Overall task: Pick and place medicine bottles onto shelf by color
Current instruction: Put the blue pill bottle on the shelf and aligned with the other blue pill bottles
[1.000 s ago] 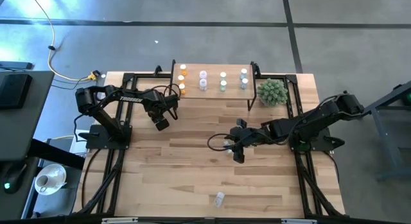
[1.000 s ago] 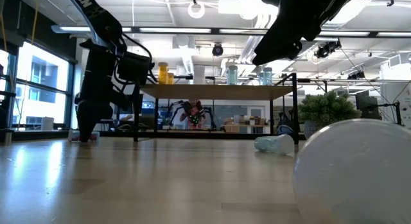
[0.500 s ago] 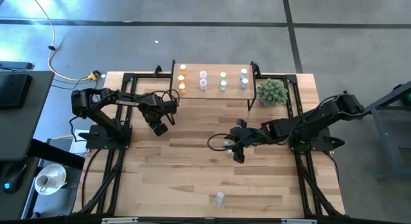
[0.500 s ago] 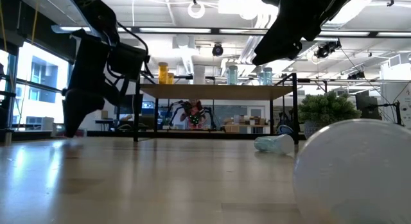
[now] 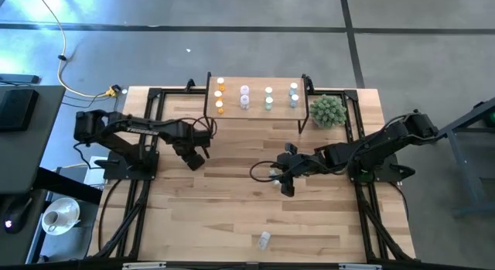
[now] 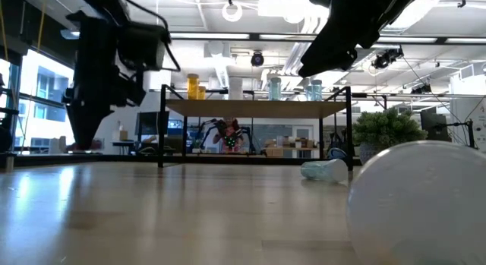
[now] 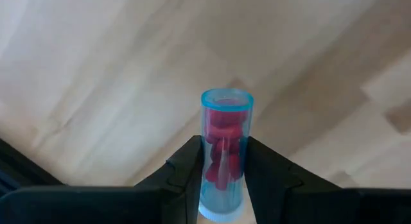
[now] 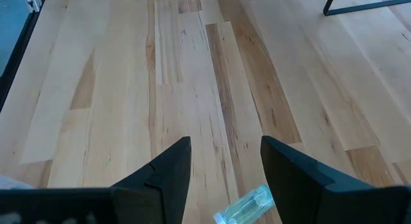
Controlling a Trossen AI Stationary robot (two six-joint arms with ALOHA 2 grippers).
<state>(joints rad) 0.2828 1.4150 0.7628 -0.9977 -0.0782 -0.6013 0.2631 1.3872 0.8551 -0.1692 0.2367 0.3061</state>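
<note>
So the left end effector [image 7: 221,176] is clamped tight on a little blue-tinted bottle [image 7: 225,150] with red stuff inside, white cap end tucked back between the fingers [image 7: 186,166], open wood worktop [image 7: 96,63] underneath it. From above, that end effector [image 5: 195,156] sits over the left part of the worktop, with the shelf [image 5: 255,111] a bit beyond it toward the back edge.

The right end effector [image 8: 221,163] has its fingers parted and nothing between them. A clear greenish bottle [image 8: 247,206] lies on its side on the worktop just under and ahead of it. In the overhead view this end effector [image 5: 282,173] is near the middle.

The shelf already has bottles standing in rows: orange ones [image 5: 220,95], then pinkish [image 5: 244,96], green [image 5: 268,98] and blue [image 5: 294,94]. The spiky plant ball [image 5: 327,110] sits just beside the shelf. One more bottle [image 5: 264,240] lies near the front edge, well apart from both arms.
</note>
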